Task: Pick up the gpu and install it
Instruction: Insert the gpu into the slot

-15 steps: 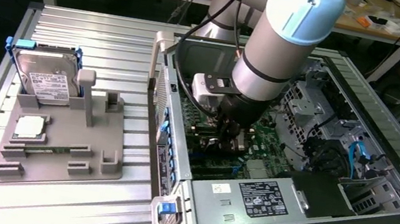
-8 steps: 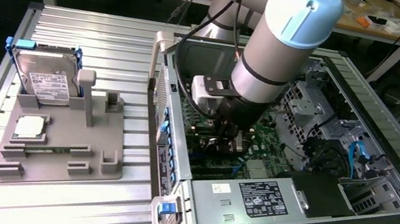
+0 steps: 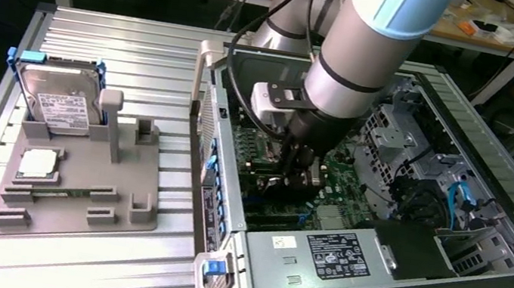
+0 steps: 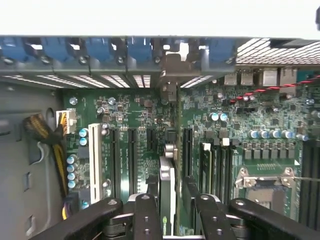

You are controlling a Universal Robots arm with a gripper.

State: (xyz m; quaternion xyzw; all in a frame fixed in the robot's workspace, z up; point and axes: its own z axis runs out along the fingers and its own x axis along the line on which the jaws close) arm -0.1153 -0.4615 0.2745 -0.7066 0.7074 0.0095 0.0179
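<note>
Black metal fingers (image 4: 147,205) are standing on either side of the graphics card (image 4: 167,175), and that is what I am watching most closely from here. In the wrist view the gripper (image 4: 168,187) is hanging straight over the green circuit board (image 4: 250,115). The card is sitting edge-on between the fingers, upright and in line with the long slots on the board. I am seeing a thin dark gap beside the card, so I am reading the jaws as parted about halfway, flanking the card and not pinching it. I am not making out any contact between the pads and the card.

In the exterior view the gripper (image 3: 295,173) is reaching down inside the open computer case (image 3: 495,187), low over the board (image 3: 339,179). The arm is blocking my view of the card there.

A row of blue clips (image 4: 100,50) is running along the case wall at the far end of the slots.

Towards the exterior view's left, well apart from the case, a grey holder (image 3: 76,193) is resting on the ribbed metal table (image 3: 120,39). It is carrying a silver hard drive (image 3: 58,107), standing upright, and a small square chip (image 3: 37,165) lying flat.
</note>
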